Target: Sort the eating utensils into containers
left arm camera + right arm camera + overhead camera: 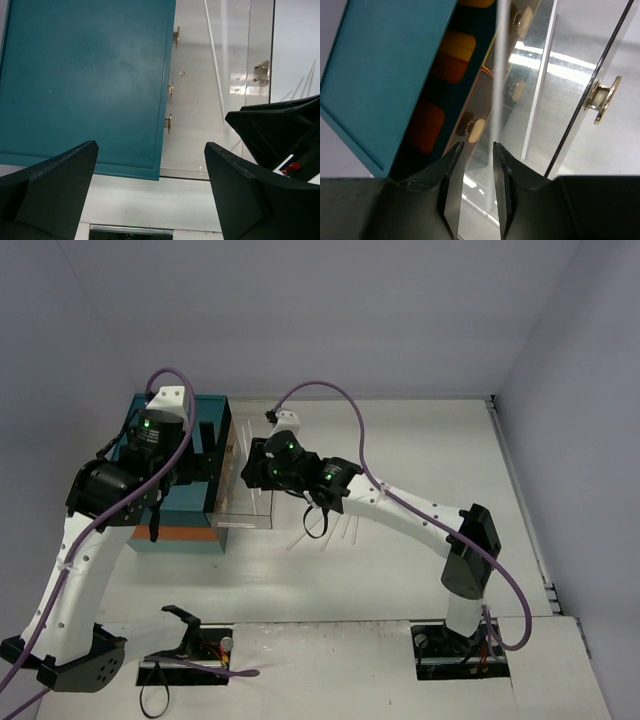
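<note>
The teal chest (170, 495) with its orange lower band stands at the left, one clear drawer (245, 502) pulled out to the right. My right gripper (252, 473) hangs over that drawer. In the right wrist view its jaws (477, 146) stand a little apart, open, with a blurred pale chopstick (499, 60) running up from the gap, close to the right finger. Another thin chopstick (215, 65) lies in the drawer (235, 45). My left gripper (150, 150) is wide open and empty above the chest's top (85, 75). A few more chopsticks (340, 531) lie on the table.
Small gold handles (170, 90) line the chest's pale front, and the open drawer carries its own (602, 100). Orange and red shapes (455, 60) show inside the chest. The right arm's gripper (280, 130) is close on the right of my left fingers. Walls enclose the table.
</note>
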